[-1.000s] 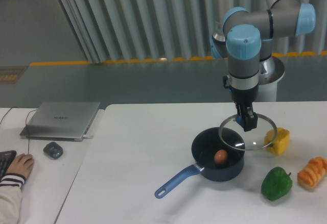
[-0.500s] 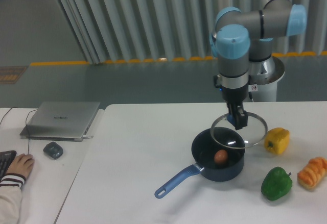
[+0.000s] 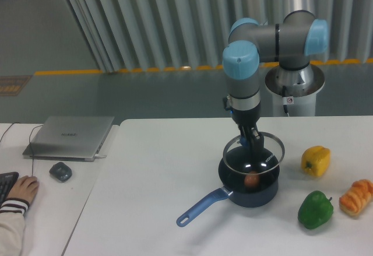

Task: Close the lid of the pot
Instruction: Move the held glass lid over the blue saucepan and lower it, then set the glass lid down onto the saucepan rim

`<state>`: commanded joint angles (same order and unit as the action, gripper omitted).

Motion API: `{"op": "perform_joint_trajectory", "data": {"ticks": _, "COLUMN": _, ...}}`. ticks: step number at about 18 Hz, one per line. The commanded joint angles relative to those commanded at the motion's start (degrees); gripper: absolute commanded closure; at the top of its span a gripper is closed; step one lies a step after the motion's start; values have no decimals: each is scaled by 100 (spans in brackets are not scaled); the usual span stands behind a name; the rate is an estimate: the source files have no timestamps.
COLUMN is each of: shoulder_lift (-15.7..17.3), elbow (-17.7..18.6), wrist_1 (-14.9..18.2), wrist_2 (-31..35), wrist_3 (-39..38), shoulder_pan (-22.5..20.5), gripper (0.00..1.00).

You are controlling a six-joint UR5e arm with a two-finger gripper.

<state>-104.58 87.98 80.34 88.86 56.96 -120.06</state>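
A small dark blue pot [image 3: 260, 195] stands on the white table [image 3: 163, 174], its lighter-blue handle [image 3: 201, 206] pointing to the front left. Inside lies a small orange-brown round object [image 3: 252, 180]. The round glass lid [image 3: 268, 157] with a silver rim hangs just above the pot, almost centred over it and a little toward the back. My gripper [image 3: 253, 144] points straight down and is shut on the lid's central knob.
A yellow pepper [image 3: 315, 160], a green pepper [image 3: 315, 209] and an orange pastry-like item [image 3: 357, 196] lie right of the pot. On the left desk are a closed laptop [image 3: 70, 136], a mouse [image 3: 60, 171] and a person's hand [image 3: 22, 189].
My gripper has carried the lid leftward from beside the yellow pepper to a spot over the pot. The pot and peppers have not moved.
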Motion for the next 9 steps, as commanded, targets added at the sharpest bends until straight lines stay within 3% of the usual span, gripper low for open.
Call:
{"op": "perform_joint_trajectory", "data": {"ticks": 3, "shoulder_lift": -114, "elbow": -17, "wrist_1": -219, "wrist_2": -9, "wrist_3": -9, "shoulder_pan": 97, "gripper": 78}}
{"op": "perform_joint_trajectory", "data": {"ticks": 9, "shoulder_lift": -247, "elbow": -35, "wrist_1": -238, "wrist_2": -9, "wrist_3": 43, "shoulder_pan": 106, "gripper": 78}}
